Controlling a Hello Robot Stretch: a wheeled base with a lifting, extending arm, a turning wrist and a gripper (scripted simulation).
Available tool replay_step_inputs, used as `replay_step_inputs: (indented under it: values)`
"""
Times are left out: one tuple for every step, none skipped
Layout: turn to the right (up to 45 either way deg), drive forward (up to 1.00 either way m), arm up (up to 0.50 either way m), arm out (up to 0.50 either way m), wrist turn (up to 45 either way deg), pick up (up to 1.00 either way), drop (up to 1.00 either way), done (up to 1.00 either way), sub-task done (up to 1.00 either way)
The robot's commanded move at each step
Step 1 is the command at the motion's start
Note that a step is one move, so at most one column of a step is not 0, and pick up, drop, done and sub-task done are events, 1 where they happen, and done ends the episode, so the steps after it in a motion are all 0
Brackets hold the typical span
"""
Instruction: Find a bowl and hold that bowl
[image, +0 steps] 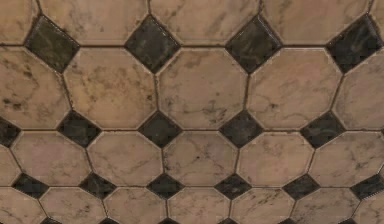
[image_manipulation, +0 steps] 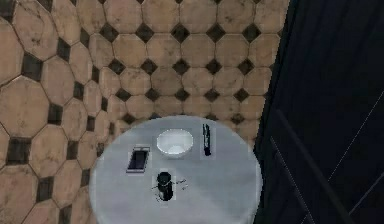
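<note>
A round grey tabletop (image_manipulation: 228, 172) on an orange-and-black tiled floor (image: 200, 90) carries a white round bowl (image_manipulation: 175, 142) beside a thin dark stick (image_manipulation: 207, 138). The hand's state cannot be told.

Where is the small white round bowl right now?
In the arm side view, the small white round bowl sits on the round grey table near its far edge, between a flat grey slab and a slim dark stick.

Round grey table (image_manipulation: 225, 175) — white bowl (image_manipulation: 175, 142), phone (image_manipulation: 138, 159), dark stick (image_manipulation: 207, 138), dark blob (image_manipulation: 165, 182)
</note>
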Motion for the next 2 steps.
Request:
replay_step_inputs:
  values:
    - [0.0,0.0,0.38,0.0,0.0,0.0,0.0,0.0,0.0]
    - [0.0,0.0,0.0,0.28,0.0,0.0,0.0,0.0,0.0]
